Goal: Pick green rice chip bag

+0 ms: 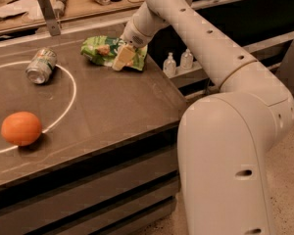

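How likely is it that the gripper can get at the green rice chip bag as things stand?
Probably yes: the gripper sits right against the green rice chip bag, nothing between them; the can and orange lie well apart.

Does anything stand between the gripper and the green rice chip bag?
Nothing visible does. The gripper sits right at the flat, crinkled light-green rice chip bag, over its right end. The silver-green drink can and the round orange fruit lie apart, further left.
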Controlling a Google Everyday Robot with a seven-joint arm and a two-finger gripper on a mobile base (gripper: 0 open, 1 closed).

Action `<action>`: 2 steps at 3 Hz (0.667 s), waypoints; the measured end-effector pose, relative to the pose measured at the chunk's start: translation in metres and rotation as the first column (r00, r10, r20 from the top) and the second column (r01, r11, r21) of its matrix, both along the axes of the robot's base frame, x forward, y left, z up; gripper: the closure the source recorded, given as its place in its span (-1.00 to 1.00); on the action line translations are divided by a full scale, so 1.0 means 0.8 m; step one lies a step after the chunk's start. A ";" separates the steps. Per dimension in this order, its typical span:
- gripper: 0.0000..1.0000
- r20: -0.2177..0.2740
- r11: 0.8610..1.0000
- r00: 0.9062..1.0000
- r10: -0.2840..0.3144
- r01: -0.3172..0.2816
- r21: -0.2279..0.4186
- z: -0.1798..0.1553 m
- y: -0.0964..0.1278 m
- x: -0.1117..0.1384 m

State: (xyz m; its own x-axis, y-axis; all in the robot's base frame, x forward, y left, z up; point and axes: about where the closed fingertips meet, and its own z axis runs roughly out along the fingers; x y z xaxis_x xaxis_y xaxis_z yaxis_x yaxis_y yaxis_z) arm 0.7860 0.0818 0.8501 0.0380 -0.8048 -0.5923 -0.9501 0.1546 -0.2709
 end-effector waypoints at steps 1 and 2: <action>-0.22 -0.008 1.000 1.000 0.010 -0.010 -0.013 -0.002 0.001 -0.003; 0.10 -0.034 0.999 0.999 0.014 -0.015 -0.030 -0.005 0.004 -0.009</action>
